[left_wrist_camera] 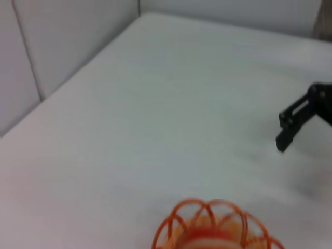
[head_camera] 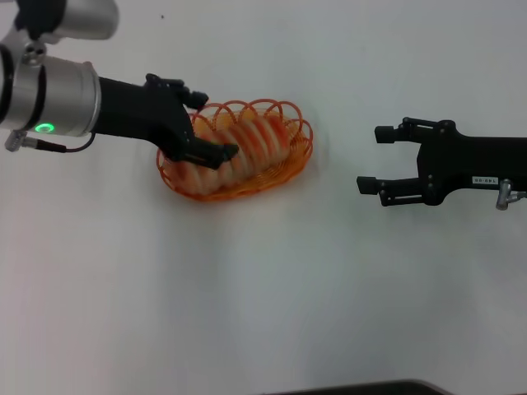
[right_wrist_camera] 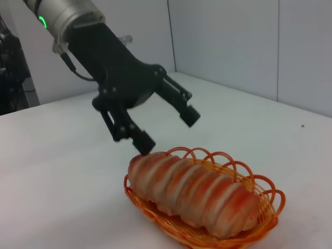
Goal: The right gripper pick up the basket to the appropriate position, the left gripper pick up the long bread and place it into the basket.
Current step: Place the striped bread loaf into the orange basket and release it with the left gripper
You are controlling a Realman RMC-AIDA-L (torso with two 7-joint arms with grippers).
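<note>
The left gripper (head_camera: 207,125) hangs over the 9 o'clock end of the basket (head_camera: 290,169), jaws apart and holding nothing; the right wrist view shows one fingertip just above the near end of the bread (right_wrist_camera: 194,192) and the other raised clear of the rim, with a gap under both. The bread lies lengthwise inside the basket, its ends running from about 8 o'clock to 2 o'clock in the head view, and it fills most of the basket's length. The basket sits flat on the white table (head_camera: 247,296), left of centre. The looped rim rises around the bread on all sides and is the only obstruction near the left gripper's fingers. At 3 o'clock from the basket, well apart from it, the right gripper (head_camera: 375,159) hangs above the table, jaws apart and empty, fingertips pointing toward the basket; open table lies between them. The left wrist view shows the far loops of the basket's rim, bare table beyond, and the right gripper's fingers (left_wrist_camera: 295,122) farther off. Pale wall panels (right_wrist_camera: 233,41) close the table's far edge and a side edge. Toward 6 o'clock the table is bare up to a dark edge (head_camera: 370,387) at the frame's bottom.
</note>
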